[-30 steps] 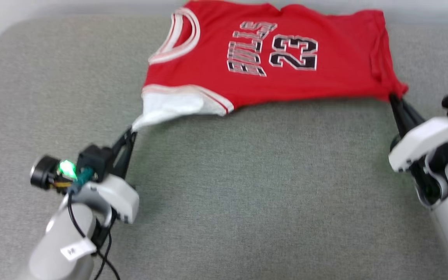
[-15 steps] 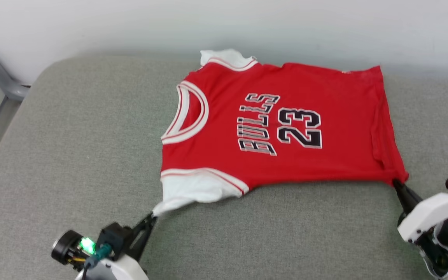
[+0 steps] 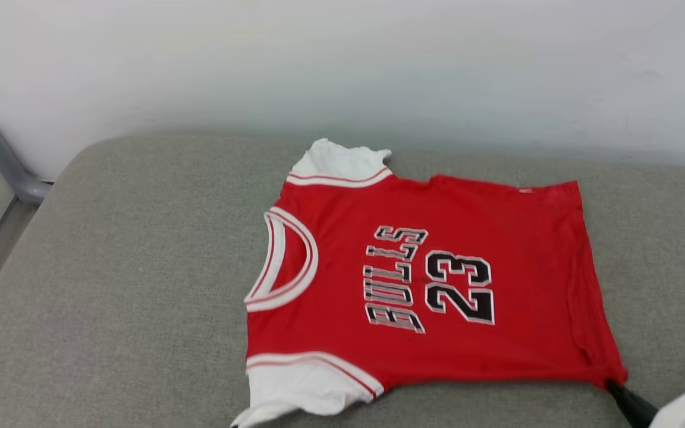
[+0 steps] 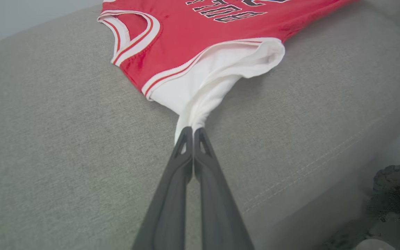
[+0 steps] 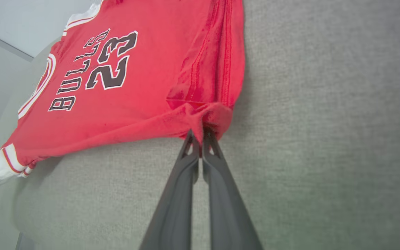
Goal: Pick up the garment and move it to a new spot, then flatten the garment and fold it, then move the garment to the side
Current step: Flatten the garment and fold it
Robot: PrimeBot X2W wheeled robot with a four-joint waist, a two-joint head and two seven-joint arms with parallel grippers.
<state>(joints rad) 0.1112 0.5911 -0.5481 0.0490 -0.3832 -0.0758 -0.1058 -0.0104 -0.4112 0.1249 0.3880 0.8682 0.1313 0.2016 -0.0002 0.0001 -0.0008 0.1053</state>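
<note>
The garment (image 3: 437, 279), a red jersey with white sleeves and black "BULLS 23" lettering, lies spread face up on the grey cushion (image 3: 128, 285), collar to the left. My left gripper (image 4: 193, 133) is shut on the tip of the near white sleeve (image 4: 203, 83), which is pulled into a taut point. My right gripper (image 5: 200, 135) is shut on the near hem corner (image 5: 210, 116), bunching the red cloth there. In the head view the right gripper (image 3: 613, 389) pokes in at the bottom right, touching that corner.
A white wall (image 3: 342, 65) rises just behind the cushion. A grey metal frame (image 3: 3, 163) stands at the far left. The cushion's front edge drops off at the lower right of the left wrist view, with dark objects (image 4: 394, 194) below.
The head camera has tilted up, so the jersey sits lower in the picture and the left gripper has left it. Both grippers still hold the sleeve and hem corner.
</note>
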